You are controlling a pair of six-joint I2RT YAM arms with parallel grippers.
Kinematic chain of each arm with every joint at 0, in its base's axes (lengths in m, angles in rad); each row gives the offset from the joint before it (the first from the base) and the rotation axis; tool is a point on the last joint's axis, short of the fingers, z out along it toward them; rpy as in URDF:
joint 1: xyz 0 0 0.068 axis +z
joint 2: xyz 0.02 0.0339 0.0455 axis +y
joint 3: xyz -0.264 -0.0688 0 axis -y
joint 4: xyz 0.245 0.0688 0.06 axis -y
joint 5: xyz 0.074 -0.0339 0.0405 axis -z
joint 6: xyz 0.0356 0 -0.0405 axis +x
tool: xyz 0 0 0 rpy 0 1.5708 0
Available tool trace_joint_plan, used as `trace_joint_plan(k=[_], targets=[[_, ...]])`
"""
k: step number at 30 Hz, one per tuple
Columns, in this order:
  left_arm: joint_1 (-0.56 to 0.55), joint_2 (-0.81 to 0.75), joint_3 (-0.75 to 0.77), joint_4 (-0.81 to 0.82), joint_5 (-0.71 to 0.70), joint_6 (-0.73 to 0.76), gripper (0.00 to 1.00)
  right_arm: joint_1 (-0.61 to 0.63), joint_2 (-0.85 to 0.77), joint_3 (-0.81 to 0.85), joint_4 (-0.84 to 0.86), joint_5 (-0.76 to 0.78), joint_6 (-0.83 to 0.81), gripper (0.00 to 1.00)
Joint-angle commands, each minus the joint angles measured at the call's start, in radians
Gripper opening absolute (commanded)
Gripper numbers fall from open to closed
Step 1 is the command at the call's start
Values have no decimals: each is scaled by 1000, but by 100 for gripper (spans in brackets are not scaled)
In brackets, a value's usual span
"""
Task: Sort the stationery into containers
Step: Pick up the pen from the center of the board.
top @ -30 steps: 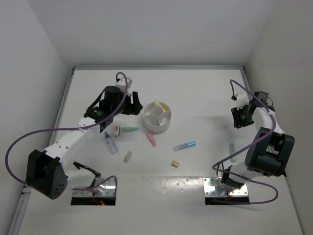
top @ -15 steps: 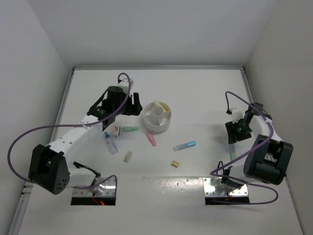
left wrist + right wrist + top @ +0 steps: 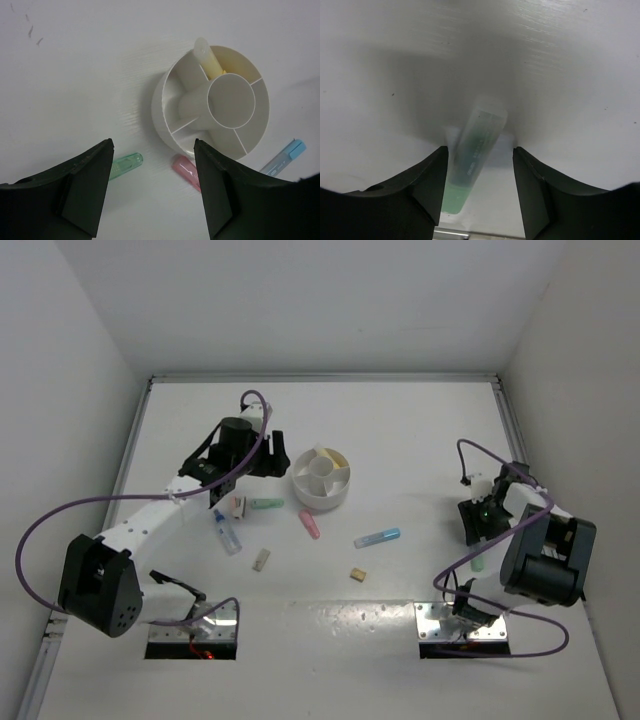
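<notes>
R end effector (image 3: 479,152) wide, straddling green stick (image 3: 472,167); print unreadable. L end effector (image 3: 152,145) wide.

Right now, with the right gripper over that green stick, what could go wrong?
The green stick lies slanted inside the open right gripper, so closing might pinch it off-centre and twist or flick it away. The left gripper hangs open close to the bowl and might nudge it.
</notes>
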Motion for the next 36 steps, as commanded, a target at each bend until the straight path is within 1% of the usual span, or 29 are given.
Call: trace_joint_plan(k=[1, 2, 6, 7, 8, 9, 11, 13, 16, 18, 20, 21, 22, 23, 24, 25, 26, 27, 28, 29, 30, 31, 32, 33, 34, 35, 36], targets=[[-1, -7, -3, 23, -5, -2, 71, 0, 26, -27, 84, 32, 17, 54], [-1, -7, -3, 23, -5, -2, 71, 0, 37, -27, 93, 49, 27, 53], [-1, -7, -3, 23, -5, -2, 71, 9, 37, -70, 131, 85, 27, 41], [-1, -7, -3, 23, -5, -2, 71, 18, 37, -70, 147, 85, 27, 35], [-1, 2, -3, 23, -5, -2, 71, 18, 37, -82, 147, 97, 27, 32], [-1, 2, -3, 23, -5, -2, 71, 18, 37, -93, 159, 109, 27, 26], [-1, 2, -3, 23, -5, -2, 73, 27, 48, -105, 175, 128, 27, 20], [-1, 2, -3, 23, -5, -2, 73, 27, 48, -106, 175, 128, 27, 11], [-1, 2, -3, 23, -5, -2, 73, 27, 69, -83, 155, 93, 27, 4], [-1, 2, -3, 23, -5, -2, 73, 27, 69, -37, 126, 53, 27, 1], [-1, 2, -3, 23, -5, -2, 73, 27, 83, 40, 61, -36, 27, 1], [-1, 2, -3, 23, -5, -2, 73, 27, 97, 74, 35, -118, 5, 0], [-1, 2, -3, 23, -5, -2, 73, 27, 110, 150, -36, -175, -11, 0], [-1, 2, -3, 23, -5, -2, 73, 27, 111, 192, -74, -232, -31, 0], [-1, -7, -3, 23, -5, -2, 73, 27, 127, 233, -106, -341, -47, 0], [-1, -7, -3, 23, -5, -2, 73, 27, 137, 320, -138, -402, -83, 0], [-1, -16, -3, 23, -5, -2, 73, 27, 164, 412, -234, -523, -120, 0], [-1, -16, -3, 23, -5, -2, 73, 39, 183, 413, -235, -580, -121, 0], [-1, -16, -3, 23, -5, -2, 73, 39, 206, 507, -297, -642, -154, 0], [-1, -28, 7, 23, -5, -2, 73, 52, 232, 560, -336, -705, -182, 0], [-1, -28, 7, 32, -5, -2, 73, 70, 288, 660, -376, -836, -212, 0], [-1, -40, 7, 32, -5, -2, 73, 81, 320, 711, -408, -898, -264, 0], [-1, -50, 7, 32, -5, -2, 73, 93, 357, 764, -493, -962, -303, 0], [-1, -50, 7, 32, -16, -2, 73, 107, 391, 855, -529, -1080, -332, 0], [-1, -50, 7, 32, -16, -2, 73, 142, 464, 905, -558, -1127, -352, 0], [-1, -59, 7, 32, -16, -2, 73, 164, 506, 954, -619, -1209, -370, 0], [-1, -59, 7, 32, -16, -2, 73, 187, 550, 1056, -675, -1245, -410, 0]])
